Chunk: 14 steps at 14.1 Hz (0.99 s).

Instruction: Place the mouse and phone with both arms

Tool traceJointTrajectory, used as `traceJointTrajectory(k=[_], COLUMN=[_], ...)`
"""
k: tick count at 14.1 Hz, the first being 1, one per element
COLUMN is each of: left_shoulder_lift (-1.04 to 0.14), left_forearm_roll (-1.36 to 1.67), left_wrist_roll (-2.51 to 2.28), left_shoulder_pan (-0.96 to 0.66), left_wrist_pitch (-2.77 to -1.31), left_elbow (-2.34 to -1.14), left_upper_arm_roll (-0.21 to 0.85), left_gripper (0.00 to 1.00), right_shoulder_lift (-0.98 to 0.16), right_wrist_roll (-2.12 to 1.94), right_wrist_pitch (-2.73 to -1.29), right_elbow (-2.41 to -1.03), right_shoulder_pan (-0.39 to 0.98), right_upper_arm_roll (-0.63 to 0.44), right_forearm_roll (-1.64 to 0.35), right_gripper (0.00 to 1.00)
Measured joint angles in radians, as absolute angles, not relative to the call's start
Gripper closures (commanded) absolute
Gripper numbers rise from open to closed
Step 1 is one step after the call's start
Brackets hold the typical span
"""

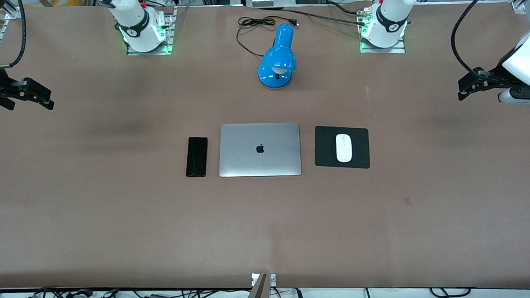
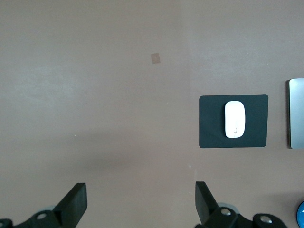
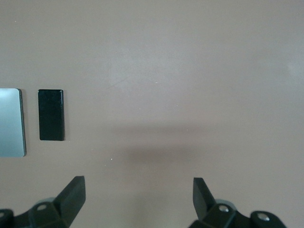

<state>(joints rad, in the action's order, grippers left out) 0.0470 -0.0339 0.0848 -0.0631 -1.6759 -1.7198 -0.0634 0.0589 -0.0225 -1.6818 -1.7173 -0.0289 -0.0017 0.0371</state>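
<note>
Centrally, the phone (image 1: 196,156) lies just beside the closed laptop (image 1: 259,149), the mouse (image 1: 343,147) on its mouse pad (image 1: 322,149), while left gripper (image 1: 465,90) and right gripper (image 1: 47,100), both spread, apparently hover over bare table (image 1: 117,216) ends.

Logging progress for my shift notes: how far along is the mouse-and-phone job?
It looks done: mouse lies on the mouse pad, phone beside the laptop. Nothing is in hand; left pincer and right pincer hang open at the table's ends. Nothing visibly remains.

black Apple logo on laptop lid (image 1: 259,149)
</note>
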Motion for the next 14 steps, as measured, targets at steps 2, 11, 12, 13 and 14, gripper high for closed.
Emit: traceJointTrajectory(k=[2, 11, 12, 13, 14], left_shoulder_lift=[0.047, 0.047, 0.047, 0.047, 0.047], left_forearm_roll=[-0.034, -0.034, -0.034, -0.034, -0.034], left_wrist_roll=[0.085, 0.085, 0.085, 0.085, 0.085], left_shoulder_pan=[-0.063, -0.062, -0.062, -0.062, -0.062], left_wrist_pitch=[-1.676, -1.675, -1.675, -1.675, -1.674], left_elbow=[-1.720, -1.720, -1.720, -1.720, -1.720], left_upper_arm_roll=[-0.063, -0.065, -0.066, -0.066, -0.066], left_gripper=[0.00, 0.00, 0.00, 0.00, 0.00], right_shoulder_lift=[0.059, 0.059, 0.059, 0.059, 0.059], right_wrist_roll=[-0.023, -0.024, -0.024, -0.024, -0.024], right_wrist_pitch=[-1.682, -1.682, -1.681, -1.680, -1.680], right_elbow=[-1.717, -1.717, -1.717, -1.717, -1.717], right_shoulder_pan=[-0.029, -0.027, -0.027, -0.027, -0.027], right_upper_arm_roll=[-0.002, -0.002, -0.002, -0.002, -0.002], right_forearm_roll=[0.027, 0.020, 0.020, 0.020, 0.020], right_gripper=[0.00, 0.00, 0.00, 0.00, 0.00])
